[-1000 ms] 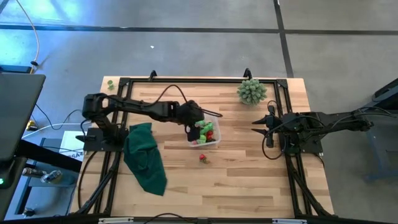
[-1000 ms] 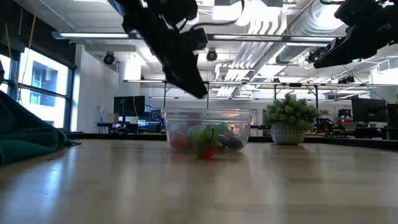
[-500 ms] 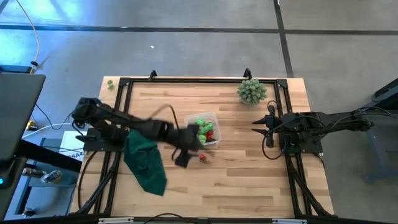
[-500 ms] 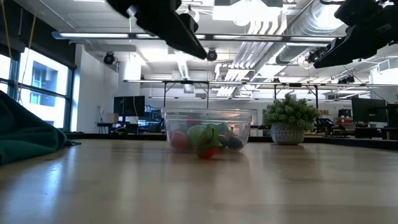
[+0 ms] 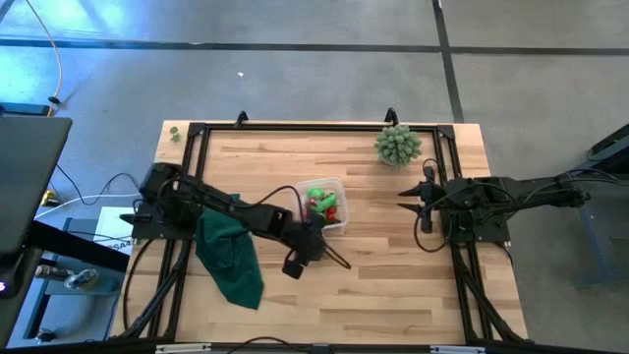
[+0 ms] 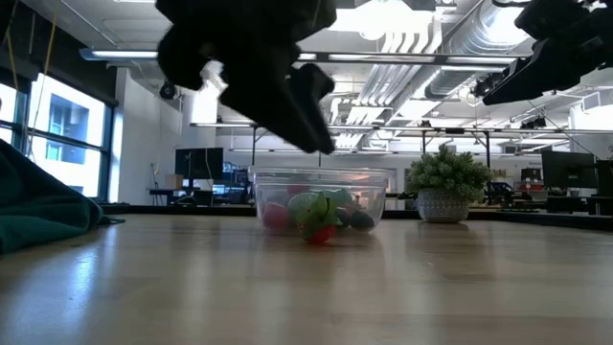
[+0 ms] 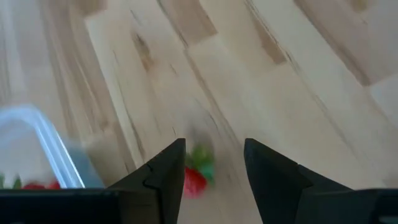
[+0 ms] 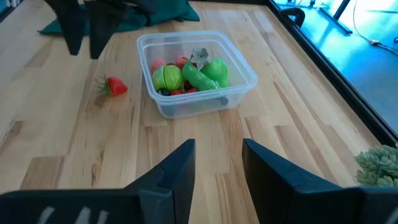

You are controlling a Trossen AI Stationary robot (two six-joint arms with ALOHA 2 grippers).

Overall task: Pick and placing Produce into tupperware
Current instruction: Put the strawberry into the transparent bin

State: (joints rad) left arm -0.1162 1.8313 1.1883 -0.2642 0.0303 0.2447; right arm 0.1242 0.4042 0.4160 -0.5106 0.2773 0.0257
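Observation:
The clear tupperware (image 5: pixel 327 206) (image 8: pixel 196 74) (image 6: pixel 321 196) stands mid-table and holds several green, red and pink toy produce pieces. One red strawberry with a green top (image 7: pixel 194 175) (image 8: pixel 115 86) (image 6: pixel 316 233) lies on the wood just near of it. My left gripper (image 7: pixel 214 146) (image 5: pixel 322 253) (image 6: pixel 321 139) hovers open above the strawberry, one finger on each side of it, touching nothing. In the high view the gripper hides the strawberry. My right gripper (image 8: pixel 214 165) (image 5: pixel 408 202) waits open at the table's right side, facing the tupperware.
A dark green cloth (image 5: pixel 228 251) (image 6: pixel 38 211) lies heaped at the table's left, under the left arm. A pale green spiky plant in a pot (image 5: pixel 397 145) (image 6: pixel 445 182) stands at the far right corner. Bare wood (image 5: pixel 393 285) lies near and right of the tupperware.
My left gripper has left its place over the tupperware, swung toward the table's near edge and come down over the strawberry. The strawberry and the tupperware have stayed put. My right arm has kept still.

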